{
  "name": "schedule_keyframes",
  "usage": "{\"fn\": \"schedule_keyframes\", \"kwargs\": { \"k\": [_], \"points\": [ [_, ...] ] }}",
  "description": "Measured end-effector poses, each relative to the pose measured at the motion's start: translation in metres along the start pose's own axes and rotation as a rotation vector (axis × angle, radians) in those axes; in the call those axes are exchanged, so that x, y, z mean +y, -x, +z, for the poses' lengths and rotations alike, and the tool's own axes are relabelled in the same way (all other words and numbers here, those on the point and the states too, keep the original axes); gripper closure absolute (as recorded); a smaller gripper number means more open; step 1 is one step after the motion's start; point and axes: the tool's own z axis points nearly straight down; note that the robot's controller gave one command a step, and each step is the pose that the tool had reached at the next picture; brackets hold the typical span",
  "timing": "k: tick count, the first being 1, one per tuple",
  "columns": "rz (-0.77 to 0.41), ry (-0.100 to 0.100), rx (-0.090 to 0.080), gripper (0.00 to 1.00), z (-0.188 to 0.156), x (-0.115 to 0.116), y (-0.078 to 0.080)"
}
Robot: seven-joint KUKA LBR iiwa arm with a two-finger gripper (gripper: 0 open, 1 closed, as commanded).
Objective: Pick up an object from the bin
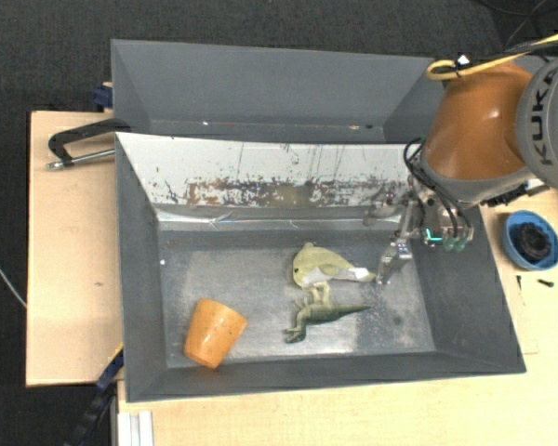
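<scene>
My gripper (393,256) hangs low at the right side of the bin floor, just right of a pale yellow-green flat thing (316,263) with a white tab (357,273) that points toward it. A green toy lizard (321,313) lies just in front of that thing, left of and below the gripper. Nothing shows in the gripper's grasp.
An orange cup (213,332) lies on its side at the bin's front left, far from the gripper. The arm's orange cover sits over the bin's right rim. The bin's right wall slopes up close beside the gripper.
</scene>
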Motion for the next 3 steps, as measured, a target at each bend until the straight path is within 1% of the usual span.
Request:
{"fn": "schedule_keyframes", "kwargs": {
  "k": [1,2,3],
  "points": [
    [-0.107,-0.002,-0.013,0.00,0.089,0.078,0.020],
    [-0.102,-0.001,-0.022,1.00,0.084,0.076,0.021],
    [-0.454,-0.005,-0.020,1.00,-0.051,0.052,-0.001]
  ]
}}
